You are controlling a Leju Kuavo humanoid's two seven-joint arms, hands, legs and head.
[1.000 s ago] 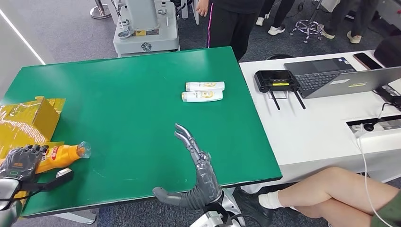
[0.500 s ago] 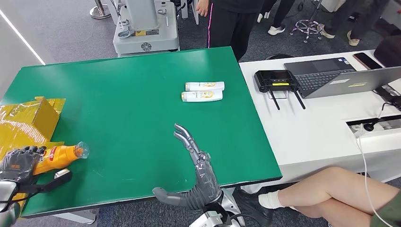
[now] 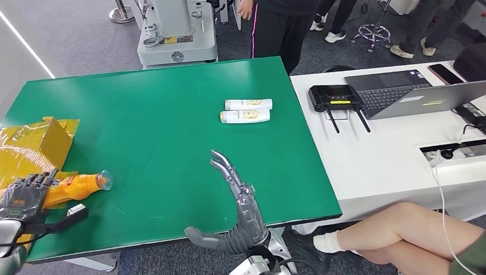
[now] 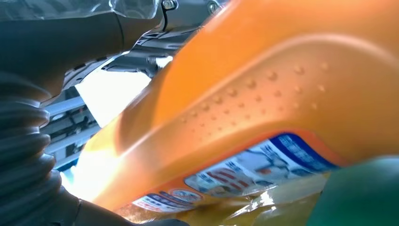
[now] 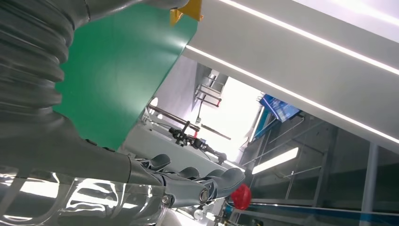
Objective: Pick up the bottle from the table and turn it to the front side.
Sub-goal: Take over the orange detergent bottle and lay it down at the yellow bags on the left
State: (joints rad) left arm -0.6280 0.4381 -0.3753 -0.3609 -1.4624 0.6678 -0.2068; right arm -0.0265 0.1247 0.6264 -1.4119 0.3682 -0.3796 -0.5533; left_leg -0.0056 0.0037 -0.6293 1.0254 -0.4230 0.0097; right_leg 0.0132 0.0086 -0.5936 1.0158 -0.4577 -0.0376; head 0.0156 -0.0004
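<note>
left hand (image 3: 24,197) has its fingers open beside the fat end of the orange bottle (image 3: 77,187) at the near-left edge of the green surface (image 3: 160,120), probably so it can roll it label-forward, while the right hand (image 3: 240,212) hangs spread, holding nothing

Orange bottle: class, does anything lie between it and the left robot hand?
No. The left robot hand is open beside the orange bottle at its base, near the yellow bag. The green table beside it is bare, so nothing visible blocks turning it.
</note>
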